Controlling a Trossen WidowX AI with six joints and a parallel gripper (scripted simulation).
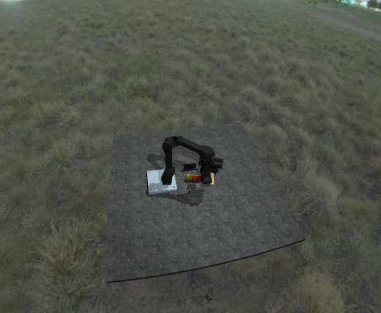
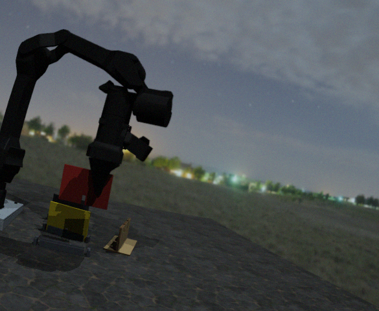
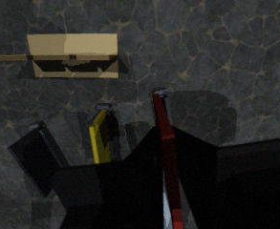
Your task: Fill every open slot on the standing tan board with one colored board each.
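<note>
At left on the worktop (image 1: 200,235) (image 2: 183,267) (image 3: 202,38), a pale base plate (image 1: 152,185) (image 2: 11,214) carries the arm (image 1: 192,146) (image 2: 89,50). It rises, bends at the elbow, extends right and turns downward at the wrist. The yellow board (image 1: 189,176) (image 2: 68,221) (image 3: 99,143) stands in its holder. The claw (image 1: 206,180) (image 2: 97,195) (image 3: 161,131), pointing down, pinches the upright red board (image 1: 197,178) (image 2: 75,182) (image 3: 163,114), raised clear of its holder (image 1: 195,191) (image 2: 62,245) (image 3: 160,92). Farther right stands the tan board (image 2: 124,234) (image 3: 15,57), apart from the red one.
</note>
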